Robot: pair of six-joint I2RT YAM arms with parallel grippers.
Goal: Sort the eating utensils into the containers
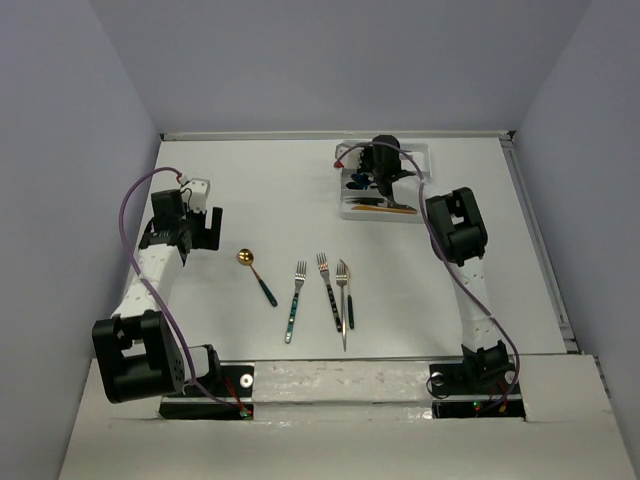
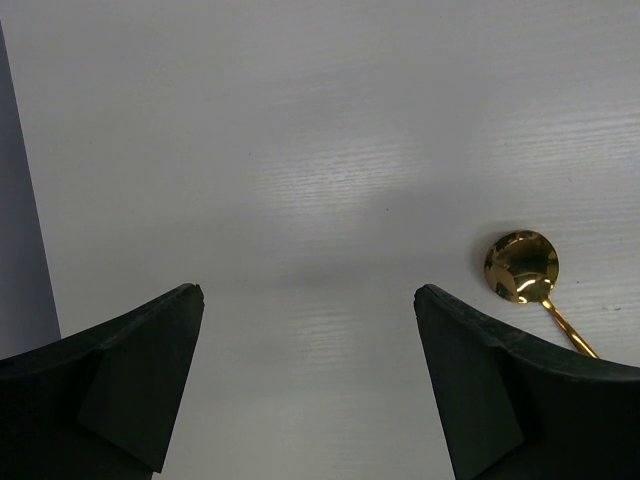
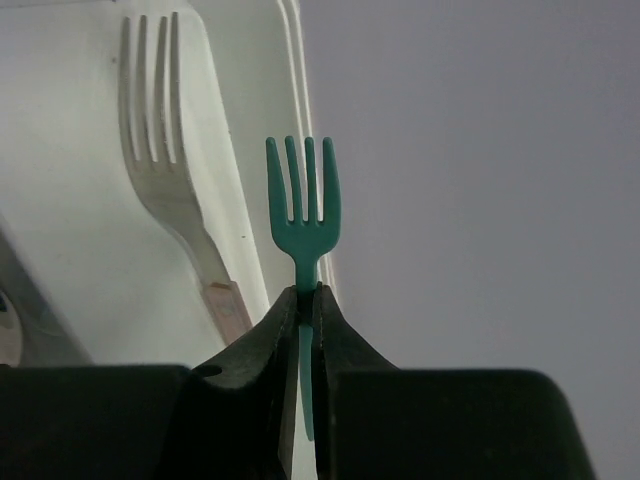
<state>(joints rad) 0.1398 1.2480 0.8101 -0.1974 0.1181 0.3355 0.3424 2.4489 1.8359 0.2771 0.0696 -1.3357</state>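
With the right end effector (image 3: 305, 292) clamped on the neck of a teal fork (image 3: 303, 215), hung at the rim of the white tray (image 3: 240, 200), tines forward, long axis parallel to a silver fork (image 3: 150, 130) in the adjoining compartment. Hovered with the left end effector (image 2: 308, 295) agape over the surface (image 2: 300, 120), near a gold spoon (image 2: 520, 265).

I get even, soft overhead light; counter (image 1: 300, 190) bright, shadows faint. Left wrist: broad glare patch, gold spoon (image 2: 521, 266) mirror-shiny. Right wrist dimmer: teal fork (image 3: 303, 205) sharp, silver fork (image 3: 165, 170) softer, fingers (image 3: 250, 352) near-black.

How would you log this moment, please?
right claw: shut on slim teal fork above white plastic cutlery tray | left claw: open, empty
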